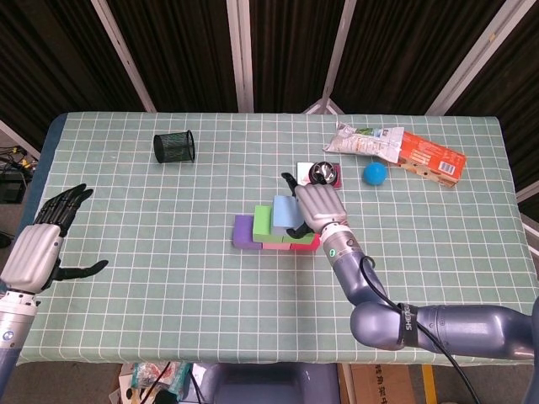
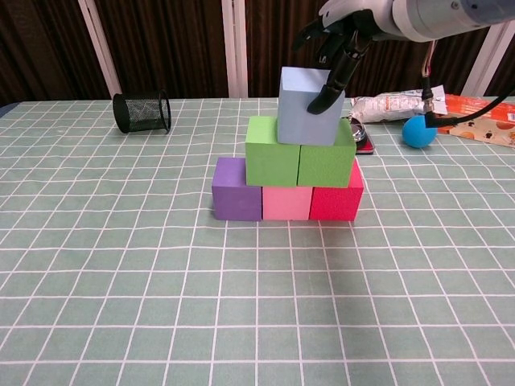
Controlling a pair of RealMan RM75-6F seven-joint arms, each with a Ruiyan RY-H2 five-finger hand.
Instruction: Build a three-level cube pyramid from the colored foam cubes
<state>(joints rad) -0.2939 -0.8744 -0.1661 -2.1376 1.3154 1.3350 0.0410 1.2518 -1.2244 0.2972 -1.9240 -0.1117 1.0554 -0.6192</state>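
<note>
right hand (image 2: 342,36) pinching blue cube (image 2: 310,105) atop green cubes (image 2: 299,152) | letting go crooked could drag it off | left hand (image 1: 46,240) spread, idle

Matt light-blue foam cube (image 2: 310,106) under my right hand (image 2: 344,32): soft-looking faces, no shine. Two matt green foam cubes (image 2: 299,152) below look finely grained; the purple foam cube (image 2: 237,189), pink foam cube (image 2: 286,202) and red foam cube (image 2: 335,200) are equally dull. My right hand has a smooth silver-grey shell and dark fingers (image 2: 331,79); my left hand (image 1: 42,244) looks the same. Green checked tablecloth (image 2: 121,265), woven-looking, matt. Black wire-mesh cup (image 2: 142,112). Glossy crinkled white plastic packet (image 1: 364,140). Smooth blue ball (image 2: 419,131), slight sheen.
</note>
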